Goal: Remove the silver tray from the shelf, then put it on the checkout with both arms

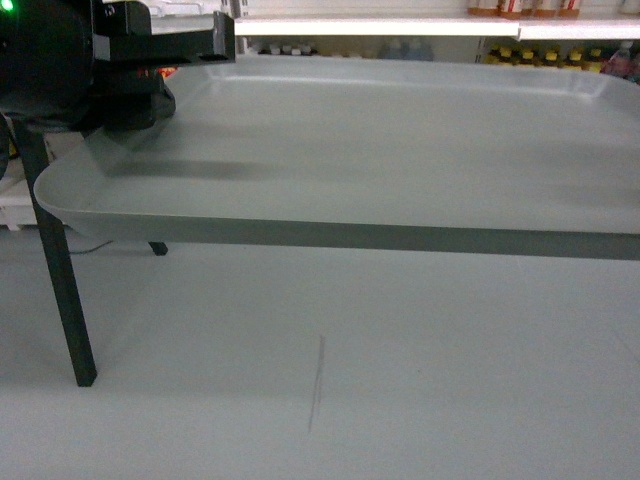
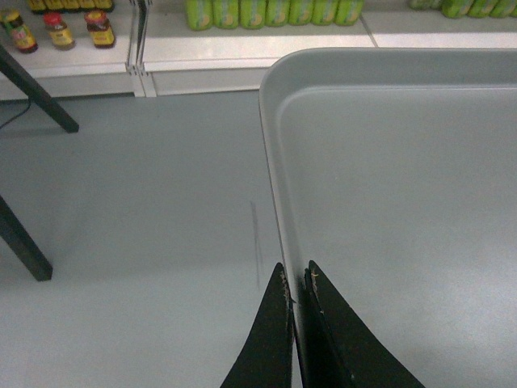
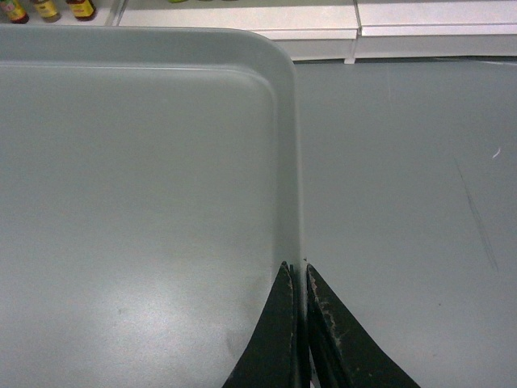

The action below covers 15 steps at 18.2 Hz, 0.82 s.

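Step in hand: the carry between shelf and checkout, as I judge it; the silver tray (image 1: 380, 150) is off the shelf and held in the air by both arms.
Silver tray: roughly level and empty, its underside casting a dark band above the grey floor (image 1: 330, 380); nothing supports it from below in the head view.
Left hand (image 2: 296, 283): closed on the tray's left rim, one finger outside the rim and one inside, the lip pinched between them.
Right hand (image 3: 296, 279): likewise closed on the tray's right rim, fingers either side of the lip; it lies outside the head view.
Shelf (image 2: 242, 44): white boards stand beyond the tray's far edge, stocked with green bottles (image 2: 271, 12) and small jars (image 2: 56, 28); the tray is apart from them.
Checkout: no white desk top can be made out in any view, so how far off it lies cannot be told.
Surroundings: a dark slanted leg (image 1: 60, 270) stands on the floor at the left, near the tray's left corner.
Next move calls for: both arms moving together at matched height and spacing, so the rims stay pinched and the tray stays flat; then a level lowering onto the desk before either hand opens.
Risk: if one arm leads, the tray may twist or slip from the thin rim grip.
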Motion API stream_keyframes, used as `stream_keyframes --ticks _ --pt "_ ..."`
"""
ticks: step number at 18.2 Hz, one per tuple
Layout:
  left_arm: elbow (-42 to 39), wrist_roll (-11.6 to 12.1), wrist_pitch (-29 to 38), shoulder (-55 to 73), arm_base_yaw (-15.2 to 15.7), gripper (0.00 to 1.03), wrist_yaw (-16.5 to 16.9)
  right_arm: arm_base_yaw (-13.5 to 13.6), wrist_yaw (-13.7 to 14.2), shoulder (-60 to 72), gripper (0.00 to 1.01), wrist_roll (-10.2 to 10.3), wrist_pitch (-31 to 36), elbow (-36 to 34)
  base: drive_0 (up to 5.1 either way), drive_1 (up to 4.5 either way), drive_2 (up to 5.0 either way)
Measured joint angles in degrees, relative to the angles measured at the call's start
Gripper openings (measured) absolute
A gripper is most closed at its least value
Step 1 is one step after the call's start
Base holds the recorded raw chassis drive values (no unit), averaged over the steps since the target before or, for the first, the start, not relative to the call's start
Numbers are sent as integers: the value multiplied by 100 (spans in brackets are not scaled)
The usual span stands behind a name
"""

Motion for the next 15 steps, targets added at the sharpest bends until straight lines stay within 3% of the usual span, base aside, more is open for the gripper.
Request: stream_keyframes --ticks 8,15 --pt "2 2 -17 -15 0 3 -13 0 7 -4 2 -2 -17 0 9 -416 433" --pt "2 2 28 -48 -2 3 -26 -2 7 -31 2 -17 17 0 0 0 0"
